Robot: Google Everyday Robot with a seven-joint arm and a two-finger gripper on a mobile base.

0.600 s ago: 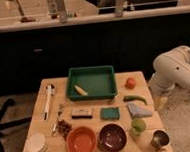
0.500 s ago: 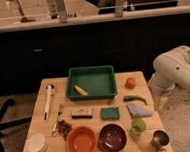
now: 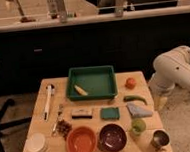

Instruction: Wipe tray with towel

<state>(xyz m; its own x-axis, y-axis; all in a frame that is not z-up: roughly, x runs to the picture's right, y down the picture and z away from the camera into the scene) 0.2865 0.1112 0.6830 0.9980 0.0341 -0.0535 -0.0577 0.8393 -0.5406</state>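
My gripper [image 3: 161, 103] hangs just off the right edge of the table [image 3: 41, 123], pointing down. Its jaws are spread wide and there is nothing in them. The towel [image 3: 138, 110] lies on the table near the gripper, on the left of it in the picture, between a green vegetable [image 3: 134, 98] and a green cup [image 3: 138, 127], w/ the teal pad [image 3: 110, 113] beside it. The tray [image 3: 90, 69] stands at the back centre of the table, one yellow item [image 3: 80, 90] inside, front-left. Towel and tray are apart, not touching. At the front stand an orange bowl [image 3: 81, 141] and a purple bowl [image 3: 113, 137].
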